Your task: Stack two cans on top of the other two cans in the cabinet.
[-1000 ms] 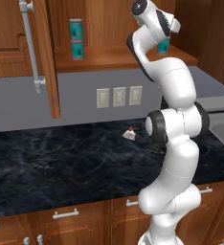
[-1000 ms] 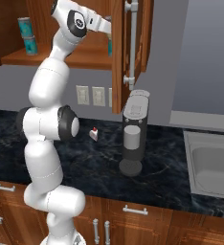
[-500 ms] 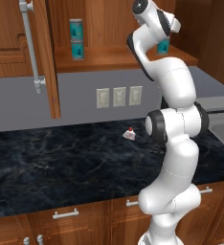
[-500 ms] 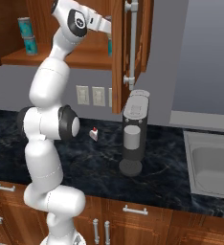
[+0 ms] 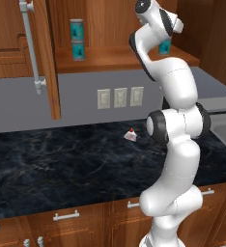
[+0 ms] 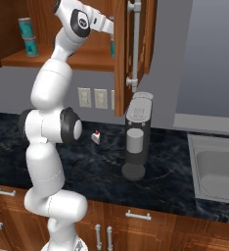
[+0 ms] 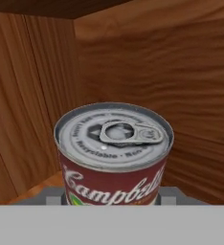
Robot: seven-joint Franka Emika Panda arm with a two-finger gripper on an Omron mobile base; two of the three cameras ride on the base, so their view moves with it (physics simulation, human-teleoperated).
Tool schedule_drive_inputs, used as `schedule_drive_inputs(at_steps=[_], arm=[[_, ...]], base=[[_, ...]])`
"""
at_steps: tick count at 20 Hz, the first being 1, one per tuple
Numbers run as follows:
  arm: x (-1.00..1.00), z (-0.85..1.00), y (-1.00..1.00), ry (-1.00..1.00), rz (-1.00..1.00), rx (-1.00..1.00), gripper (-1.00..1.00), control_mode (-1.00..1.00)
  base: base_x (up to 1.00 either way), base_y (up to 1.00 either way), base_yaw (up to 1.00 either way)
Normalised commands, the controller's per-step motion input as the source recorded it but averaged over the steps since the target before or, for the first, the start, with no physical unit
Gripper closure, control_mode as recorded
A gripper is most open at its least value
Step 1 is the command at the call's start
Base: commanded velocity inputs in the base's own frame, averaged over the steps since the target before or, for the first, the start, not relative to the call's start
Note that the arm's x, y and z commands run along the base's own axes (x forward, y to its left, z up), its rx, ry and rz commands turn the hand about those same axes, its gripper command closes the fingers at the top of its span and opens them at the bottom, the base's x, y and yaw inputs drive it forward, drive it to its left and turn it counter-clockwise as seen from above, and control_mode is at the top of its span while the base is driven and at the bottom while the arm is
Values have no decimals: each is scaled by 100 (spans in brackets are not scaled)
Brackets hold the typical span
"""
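Note:
At the left of the cabinet shelf (image 5: 115,57), two teal cans stand stacked, one (image 5: 77,29) on top of the other (image 5: 77,49). My arm reaches up to the shelf's right end, where a third teal can (image 5: 164,47) shows just under the hand. In the hand view the red Campbell's can with the white script (image 7: 113,162) sits upright and close, its silver pull-tab lid facing up. My gripper (image 7: 113,195) is shut on it, one fingertip (image 7: 54,194) against each side. The can's base is hidden.
The left cabinet door (image 5: 37,53) stands open with its long bar handle, and the right door (image 6: 136,44) hangs open beside the hand. A dark coffee machine (image 6: 136,142), a small red-and-white object (image 5: 130,135) and a sink (image 6: 219,166) are on the black counter.

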Motion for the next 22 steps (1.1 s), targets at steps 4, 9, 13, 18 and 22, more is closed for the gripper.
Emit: schedule_drive_inputs(at_steps=[4,9,13,18,22], arm=[[1,-6,-6,0,-2,2,100,-100],[2,-21,0,6,-1,7,100,-100],[5,-22,1,4,0,9,100,-100],[11,-22,0,1,0,5,-100,-100],[8,-12,3,0,0,0,-100,-100]], base=[[0,0,0],[0,0,0],[0,0,0],[0,0,0],[0,0,0]])
